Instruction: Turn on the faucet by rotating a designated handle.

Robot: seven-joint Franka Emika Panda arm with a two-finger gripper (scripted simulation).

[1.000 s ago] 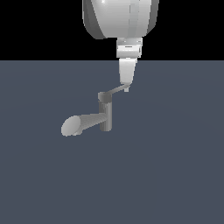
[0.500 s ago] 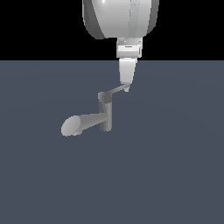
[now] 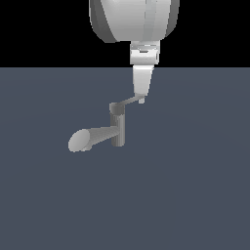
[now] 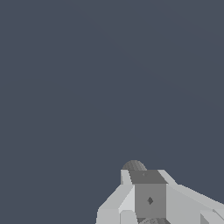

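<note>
In the exterior view the small grey faucet (image 3: pixel 117 131) stands upright, its thick spout (image 3: pixel 90 137) reaching toward the exterior view's left and ending in a lighter oval. From the cap atop the post, the thin handle (image 3: pixel 129 102) sticks out toward the exterior view's right, rising slightly. My gripper (image 3: pixel 141 97) comes straight down from above, its white fingertips at the handle's outer end and seemingly touching it. The fingers overlap into one narrow shape, so any gap between them is hidden. The wrist view shows mostly the dark blue-grey floor, with my white fingers (image 4: pixel 114 202) at the bottom, a grey block between them and a small rounded grey part (image 4: pixel 134 166) behind them.
A flat dark blue-grey floor (image 3: pixel 195 195) spreads all around the faucet. The bulky white wrist of the arm (image 3: pixel 134 19) hangs above the handle's end.
</note>
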